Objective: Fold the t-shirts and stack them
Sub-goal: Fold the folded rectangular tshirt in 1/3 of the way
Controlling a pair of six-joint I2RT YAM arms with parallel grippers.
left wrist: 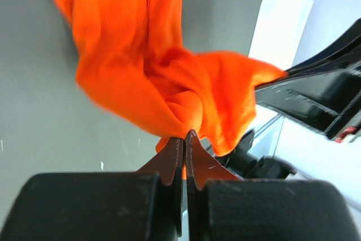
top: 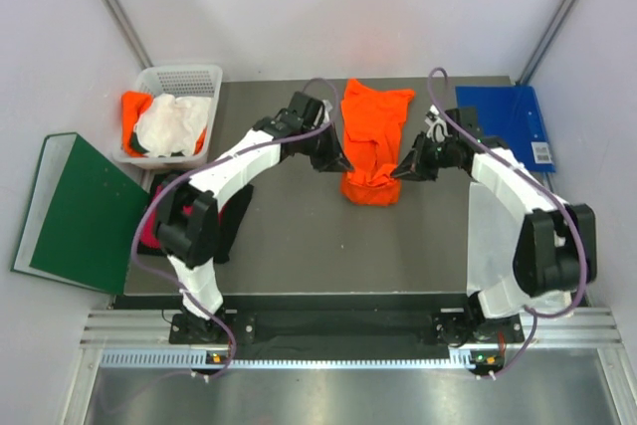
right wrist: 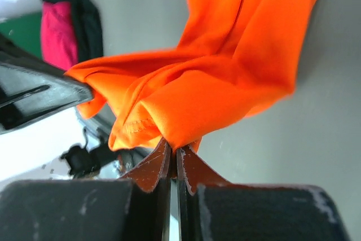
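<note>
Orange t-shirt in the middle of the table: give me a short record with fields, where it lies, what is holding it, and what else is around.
shirt: orange t-shirt, far part spread on the table, near end bunched
left grip: left tool shut on the bunched end
right grip: right tool shut on the same end, opposite side
basket: white basket, far left, white cloth and orange cloth inside
other shirts: pink t-shirt, black t-shirt, left edge
flat items: blue folder, green binder

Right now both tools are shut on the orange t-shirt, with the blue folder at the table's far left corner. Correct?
Not quite. The blue folder lies at the far right corner, as the top view shows. The left tool and right tool are shut on the orange t-shirt.
</note>
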